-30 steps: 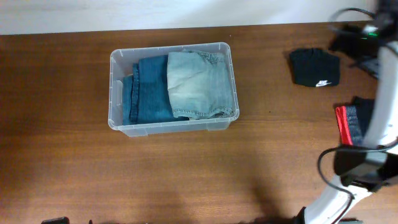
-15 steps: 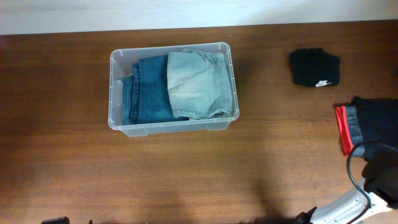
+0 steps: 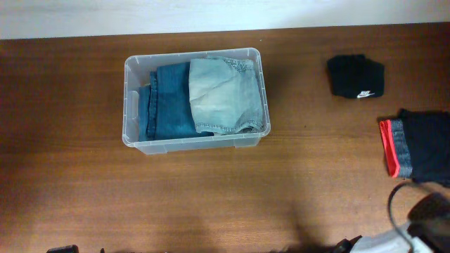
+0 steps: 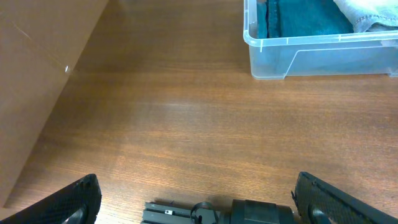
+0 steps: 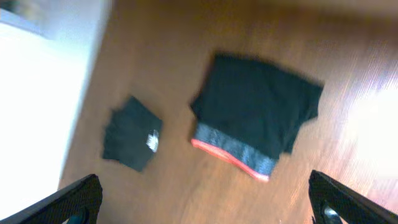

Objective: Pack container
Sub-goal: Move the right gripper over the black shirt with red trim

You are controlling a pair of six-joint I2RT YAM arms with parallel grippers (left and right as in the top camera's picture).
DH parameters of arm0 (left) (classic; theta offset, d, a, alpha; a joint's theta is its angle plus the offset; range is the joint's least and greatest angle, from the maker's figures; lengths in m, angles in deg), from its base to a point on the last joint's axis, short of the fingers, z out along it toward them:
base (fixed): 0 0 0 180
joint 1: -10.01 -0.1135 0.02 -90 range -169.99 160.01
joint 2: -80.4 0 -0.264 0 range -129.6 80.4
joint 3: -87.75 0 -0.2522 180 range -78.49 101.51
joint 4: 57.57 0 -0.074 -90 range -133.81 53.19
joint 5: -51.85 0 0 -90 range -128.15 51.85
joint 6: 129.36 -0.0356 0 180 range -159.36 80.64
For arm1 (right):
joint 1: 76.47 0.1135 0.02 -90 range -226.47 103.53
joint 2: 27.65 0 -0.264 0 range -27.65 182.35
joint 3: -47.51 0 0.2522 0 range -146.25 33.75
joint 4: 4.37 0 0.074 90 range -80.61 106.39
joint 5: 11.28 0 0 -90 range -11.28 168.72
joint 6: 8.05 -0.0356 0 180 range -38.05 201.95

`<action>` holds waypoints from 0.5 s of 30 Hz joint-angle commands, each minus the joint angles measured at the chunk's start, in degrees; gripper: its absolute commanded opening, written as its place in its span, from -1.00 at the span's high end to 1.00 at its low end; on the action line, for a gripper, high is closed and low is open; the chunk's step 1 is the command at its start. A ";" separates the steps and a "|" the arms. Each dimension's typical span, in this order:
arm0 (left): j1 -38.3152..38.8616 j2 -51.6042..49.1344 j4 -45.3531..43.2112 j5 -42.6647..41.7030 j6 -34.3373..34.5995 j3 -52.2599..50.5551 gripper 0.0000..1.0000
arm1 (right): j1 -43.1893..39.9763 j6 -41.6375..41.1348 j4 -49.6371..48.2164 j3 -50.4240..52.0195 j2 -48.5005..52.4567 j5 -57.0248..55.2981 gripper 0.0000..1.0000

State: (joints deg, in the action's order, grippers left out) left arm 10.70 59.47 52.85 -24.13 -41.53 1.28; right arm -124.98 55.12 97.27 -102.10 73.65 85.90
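The left jaws are seen spread wide apart, with one dark fingertip [image 4: 68,202] at each lower corner of the left wrist view and nothing held between them. Bare brown tabletop [image 4: 186,124] and, at the bottom edge, a black device with a cable are found in the gap. Ahead of these jaws and off to their right, well apart from them, the container [image 4: 311,59] is set on the tabletop, and just its near corner and front wall are taken in by this view. Blue cloth is seen over its rim.

The right jaws are likewise held wide apart and empty, their fingertips [image 5: 71,199] at the lower corners of a blurred right wrist view. Ahead of them, roughly in line with the gap, a black garment [image 5: 258,102] with a grey band and a red edge is laid flat. Further to their left, a small folded black item [image 5: 132,134] with a white logo is placed, apart from the garment.

From overhead, the container [image 3: 133,137] is shown to be filled by dark blue jeans [image 3: 165,102] and, beside them, a folded light denim piece [image 3: 225,95]. Both black pieces are kept outside the container, well apart from it.
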 commanded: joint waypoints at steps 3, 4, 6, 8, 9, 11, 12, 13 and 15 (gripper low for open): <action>0.28 0.11 0.00 0.98 -0.04 -0.13 -0.99 | 3.32 0.39 -2.40 -0.59 -13.40 -10.34 -0.97; 0.28 0.11 0.00 0.98 -0.04 -0.13 -0.99 | 3.87 0.37 -2.49 -0.59 -15.10 -13.11 -0.97; 0.28 0.11 0.00 0.98 -0.04 -0.13 -1.00 | 4.33 -0.35 -2.43 -0.52 -17.03 -16.96 -0.97; 0.28 0.11 0.00 0.98 -0.04 -0.13 -0.99 | 4.33 -0.70 -1.90 -0.52 -17.70 -19.50 -0.97; 0.28 0.11 0.00 0.98 -0.04 -0.13 -0.99 | 4.33 -0.72 -1.46 -0.52 -17.75 -21.03 -0.97; 0.28 0.11 0.00 0.98 -0.04 -0.13 -0.99 | 4.33 -2.75 0.15 -0.52 -17.75 -25.27 -0.97; 0.28 0.11 0.00 0.98 -0.04 -0.13 -0.99 | 4.35 -4.07 0.90 -0.52 -17.77 -27.50 -0.97; 0.28 0.11 0.00 0.98 -0.04 -0.13 -0.99 | 4.68 -5.53 1.53 -0.50 -17.81 -29.90 -0.97; 0.28 0.11 0.00 0.98 -0.04 -0.13 -0.99 | 5.79 -6.64 1.68 -0.42 -18.18 -32.59 -0.97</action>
State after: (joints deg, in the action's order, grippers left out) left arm 10.70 59.47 52.85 -24.13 -41.53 1.26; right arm -120.61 51.87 98.71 -103.22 54.61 61.94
